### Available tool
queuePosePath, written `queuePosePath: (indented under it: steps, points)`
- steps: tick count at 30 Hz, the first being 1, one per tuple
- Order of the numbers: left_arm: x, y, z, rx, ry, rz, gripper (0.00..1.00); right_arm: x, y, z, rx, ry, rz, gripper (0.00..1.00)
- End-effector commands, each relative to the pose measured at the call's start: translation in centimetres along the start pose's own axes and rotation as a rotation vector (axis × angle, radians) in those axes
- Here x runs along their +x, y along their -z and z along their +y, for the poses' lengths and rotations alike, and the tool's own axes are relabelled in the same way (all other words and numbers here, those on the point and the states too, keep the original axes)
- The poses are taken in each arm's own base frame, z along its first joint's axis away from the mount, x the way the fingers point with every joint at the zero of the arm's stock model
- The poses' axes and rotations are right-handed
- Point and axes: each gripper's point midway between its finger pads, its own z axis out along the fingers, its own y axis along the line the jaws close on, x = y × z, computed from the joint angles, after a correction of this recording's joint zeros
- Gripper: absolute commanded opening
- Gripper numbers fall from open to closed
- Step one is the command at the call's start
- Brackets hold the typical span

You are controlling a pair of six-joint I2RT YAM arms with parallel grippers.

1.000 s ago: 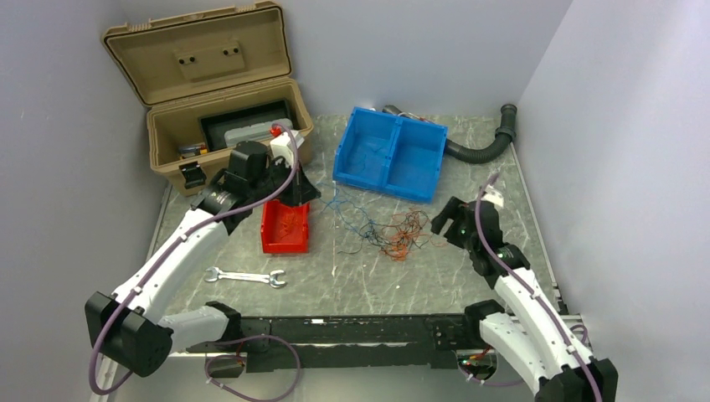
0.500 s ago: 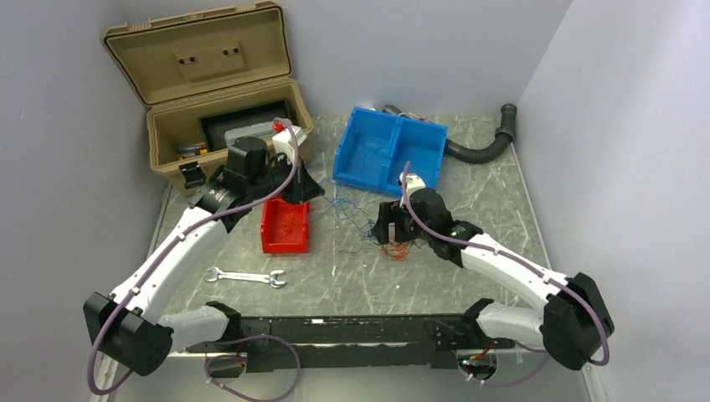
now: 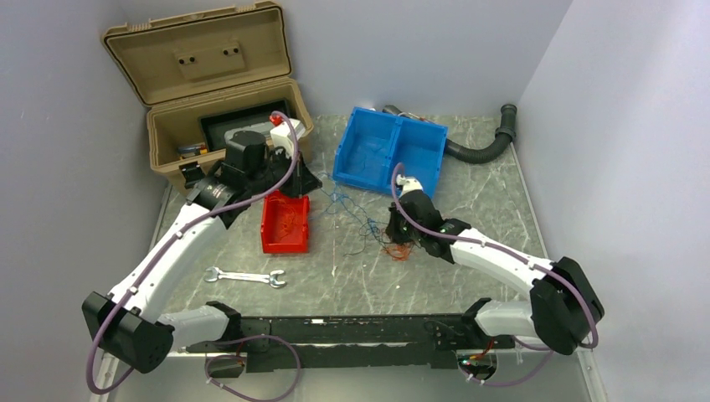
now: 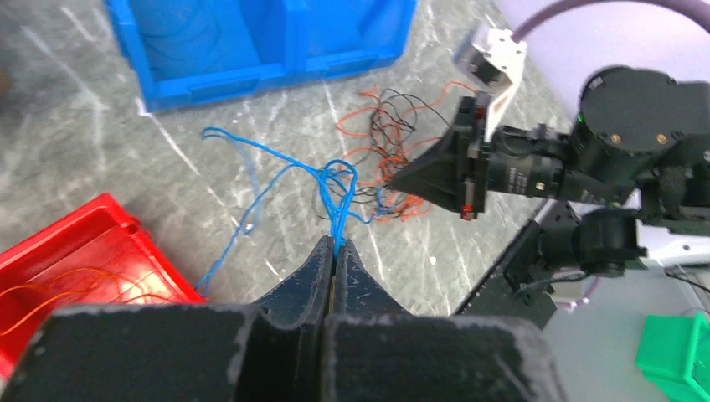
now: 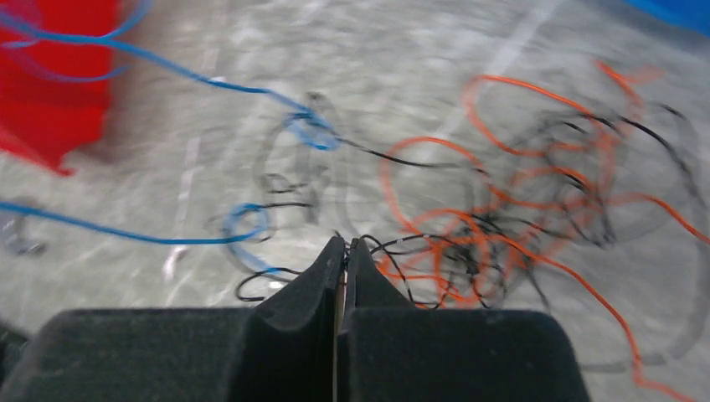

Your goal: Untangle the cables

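The cables (image 3: 368,222) lie as a loose tangle of thin blue, black and orange-red strands on the table between the red and blue bins. My left gripper (image 4: 336,245) is shut on a few blue strands (image 4: 335,180), which hang in loose bends from its tips. In the top view it (image 3: 311,182) hangs above the red bin's far end. My right gripper (image 5: 343,243) is shut with black strands (image 5: 419,243) pinched at its tips, low over the orange and black clump (image 5: 536,193). From above it (image 3: 393,233) sits at the tangle's right side.
A red bin (image 3: 285,228) with orange wire in it (image 4: 50,285) stands left of the tangle. A blue two-part bin (image 3: 389,155) is behind it. An open tan toolbox (image 3: 209,109) is back left, a wrench (image 3: 245,276) front left, a black ribbed hose (image 3: 481,149) back right.
My right arm swung in from the right side to the tangle, then its open jaws closed on the strands. My left gripper stayed shut on the blue strands and shifted slightly.
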Motion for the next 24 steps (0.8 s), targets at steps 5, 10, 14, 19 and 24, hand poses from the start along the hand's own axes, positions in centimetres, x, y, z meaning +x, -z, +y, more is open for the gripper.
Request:
queuePosePath:
  steps: [5, 10, 14, 19, 24]
  points:
    - [-3.5, 3.3, 4.7, -0.294, -0.003, -0.104, 0.00, 2.4, 8.0, -13.9, 0.707, -0.348, -0.160, 0.00]
    - [-3.8, 3.9, 5.4, -0.303, -0.001, -0.100, 0.00, 2.3, 12.5, -16.7, 0.813, -0.580, -0.330, 0.00]
    - [-4.0, 4.3, 5.9, -0.335, 0.009, -0.106, 0.00, 1.4, 15.6, -18.1, 0.901, -0.678, -0.459, 0.00]
    - [-4.5, 5.1, 6.7, -0.392, 0.018, -0.123, 0.00, 1.5, 18.9, -19.2, 1.006, -0.768, -0.552, 0.00]
    - [-4.6, 5.1, 6.9, -0.393, 0.014, -0.112, 0.00, 0.4, 19.8, -19.0, 0.971, -0.763, -0.608, 0.00]
